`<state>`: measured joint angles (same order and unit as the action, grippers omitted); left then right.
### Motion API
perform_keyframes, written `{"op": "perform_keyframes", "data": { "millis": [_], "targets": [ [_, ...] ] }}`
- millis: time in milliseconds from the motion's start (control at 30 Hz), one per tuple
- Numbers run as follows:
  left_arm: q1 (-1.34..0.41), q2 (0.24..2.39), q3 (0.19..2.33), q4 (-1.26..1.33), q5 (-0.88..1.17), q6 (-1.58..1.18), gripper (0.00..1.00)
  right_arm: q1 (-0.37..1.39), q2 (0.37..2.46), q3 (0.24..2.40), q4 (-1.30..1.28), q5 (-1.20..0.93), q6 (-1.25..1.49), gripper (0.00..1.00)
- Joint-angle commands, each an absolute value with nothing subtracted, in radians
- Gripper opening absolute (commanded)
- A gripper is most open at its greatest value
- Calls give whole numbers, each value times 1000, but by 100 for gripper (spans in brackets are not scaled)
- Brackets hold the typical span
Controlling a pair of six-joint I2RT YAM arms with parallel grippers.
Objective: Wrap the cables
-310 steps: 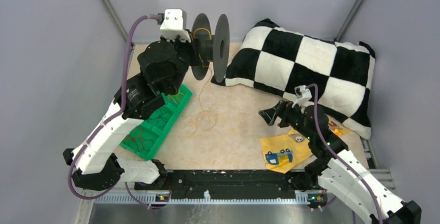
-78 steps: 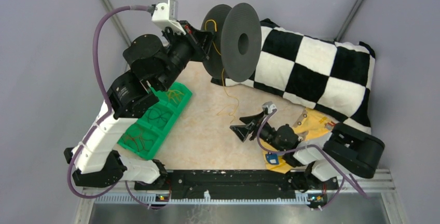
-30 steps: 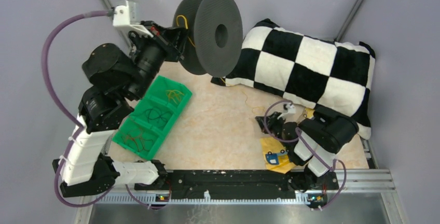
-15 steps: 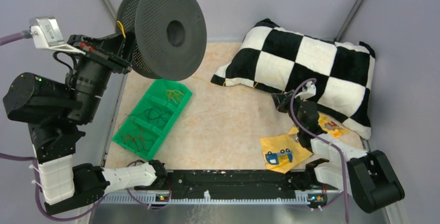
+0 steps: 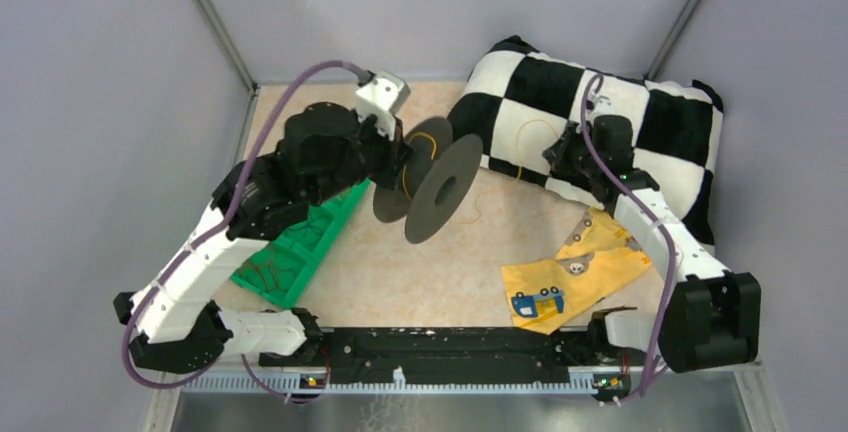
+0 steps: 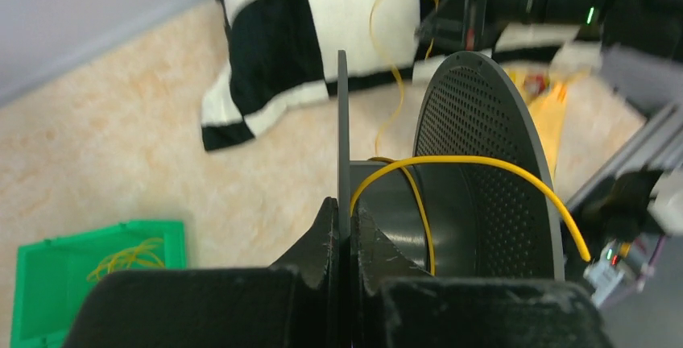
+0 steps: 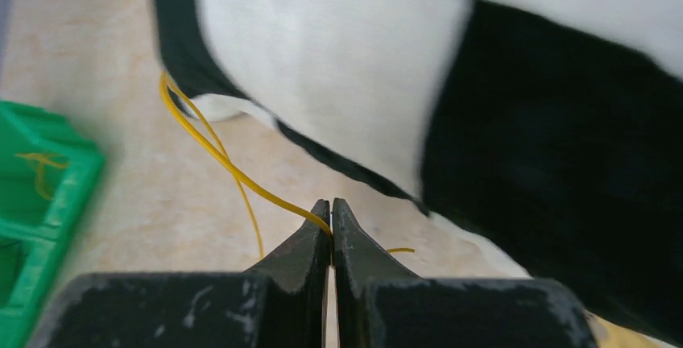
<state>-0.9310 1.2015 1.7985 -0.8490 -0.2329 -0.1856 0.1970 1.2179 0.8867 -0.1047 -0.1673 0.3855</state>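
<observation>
Beige, stone-patterned worktop (image 5: pixel 400 262) lies smooth and flat between plain grey walls, with a black metal rail (image 5: pixel 440 342) along its near edge. Nearest that rail, on the near side of the right hand (image 7: pixel 331 208), a crumpled yellow sheet (image 5: pixel 575 272) lies flat with a small blue truck printed near its near corner. Under the left arm, on the near side of the left hand (image 6: pixel 344 213), sits a green plastic tray (image 5: pixel 295 252) divided into compartments, with thin wire scraps in them.

The left hand is clenched on the thin edge of one flange of a black spool (image 5: pixel 440 190), a finger on each face of the disc. The spool is matte plastic with two round flanges, the other one perforated with fine holes, and it hangs tilted above the worktop.

A yellow wire (image 6: pixel 475 159), fine, glossy and springy, arcs over the spool's dark hub between the flanges. From there it runs in a loose curve toward the right hand, whose black fingers are pinched shut on the strand at their tips. One open loop of it stands against the cushion just left of that hand.

Beyond the right hand and partly beneath it lies a soft, plush pillow (image 5: pixel 640 152) in large black and white checks.
</observation>
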Motion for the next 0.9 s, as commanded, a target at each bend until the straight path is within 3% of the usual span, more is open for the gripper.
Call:
{"op": "perform_keyframes", "data": {
  "millis": [0, 100, 300, 633, 867],
  "targets": [
    [-933, 1101, 1716, -824, -69, -89, 0, 36, 1285, 941, -280, -231, 301, 0],
    [-933, 1006, 1558, -779, 126, 30, 0, -39, 1340, 996, -314, -235, 255, 0],
    [-933, 1029, 1365, -838, 240, 106, 0, -84, 1377, 1118, -345, -237, 271, 0],
    [-933, 1171, 1254, -835, 79, 166, 0, -80, 1326, 1482, -423, -340, 354, 0],
    [-933, 1377, 1343, -851, -31, 117, 0, -61, 1226, 1609, -435, -458, 406, 0]
  ]
}}
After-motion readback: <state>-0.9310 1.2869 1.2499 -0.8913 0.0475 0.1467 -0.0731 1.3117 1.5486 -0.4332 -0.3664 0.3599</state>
